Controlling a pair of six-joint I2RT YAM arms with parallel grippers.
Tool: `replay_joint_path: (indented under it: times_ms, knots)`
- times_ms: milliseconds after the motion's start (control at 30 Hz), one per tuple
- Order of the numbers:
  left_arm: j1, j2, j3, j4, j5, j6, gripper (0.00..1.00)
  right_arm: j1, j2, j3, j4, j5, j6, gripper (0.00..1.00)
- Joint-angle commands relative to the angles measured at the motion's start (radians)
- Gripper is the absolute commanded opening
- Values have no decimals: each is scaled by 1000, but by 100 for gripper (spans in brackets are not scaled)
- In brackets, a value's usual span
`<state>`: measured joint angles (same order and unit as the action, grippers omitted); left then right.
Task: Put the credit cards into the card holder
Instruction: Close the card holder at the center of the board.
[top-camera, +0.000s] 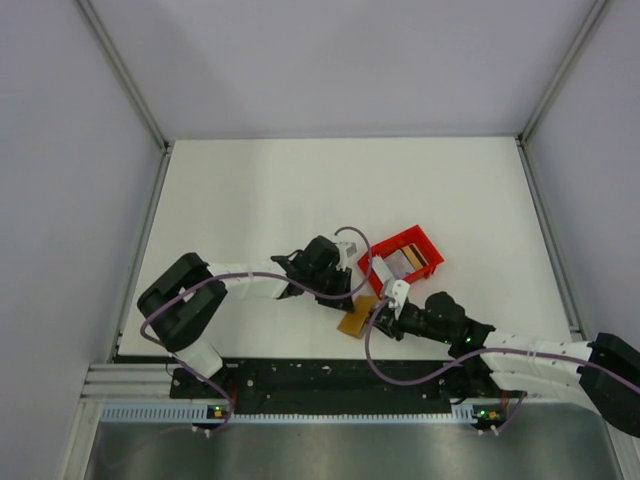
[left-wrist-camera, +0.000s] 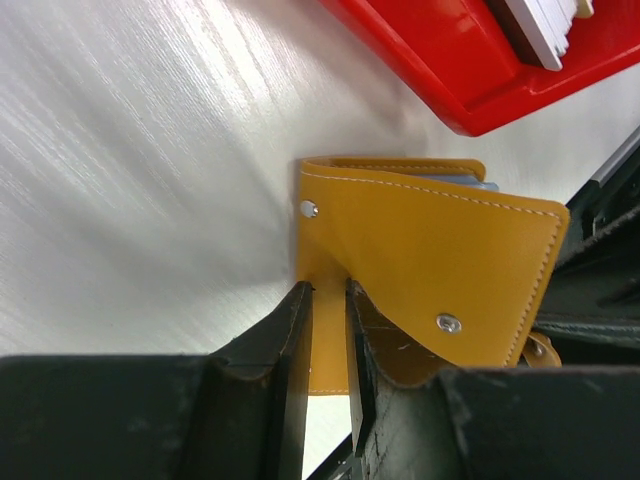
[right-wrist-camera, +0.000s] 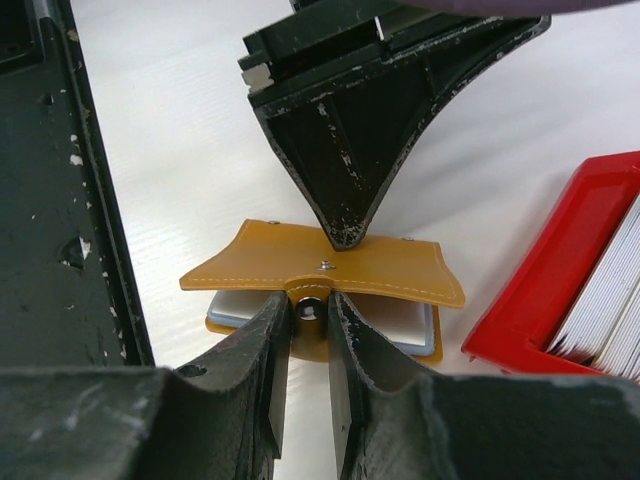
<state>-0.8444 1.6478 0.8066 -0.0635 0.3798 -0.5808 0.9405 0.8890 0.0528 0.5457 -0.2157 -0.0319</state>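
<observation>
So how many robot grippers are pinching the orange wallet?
2. The left gripper pinches one edge of the orange card holder; the right gripper pinches the snap tab on the opposite edge.

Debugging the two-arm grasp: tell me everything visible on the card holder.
The card holder is a small orange-brown wallet that looks like leather, with pale stitching along its edges and small metal snap studs. It lies on the white table near the red tray. Its top flap arches up, partly open, over a pale blue-grey card inside. The left pincer pinches one edge. The right pincer is closed on the snap tab at the opposite edge.
</observation>
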Motion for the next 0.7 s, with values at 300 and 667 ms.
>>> replay_joint_path:
  times_ms: [300,667]
  knots:
    - [-24,46,48,-27,-74,27,24,9,-50,27,-53,-1,113,44]
    - [-67,11,78,-65,-124,38,27,8,-426,79,-416,364,420,50]
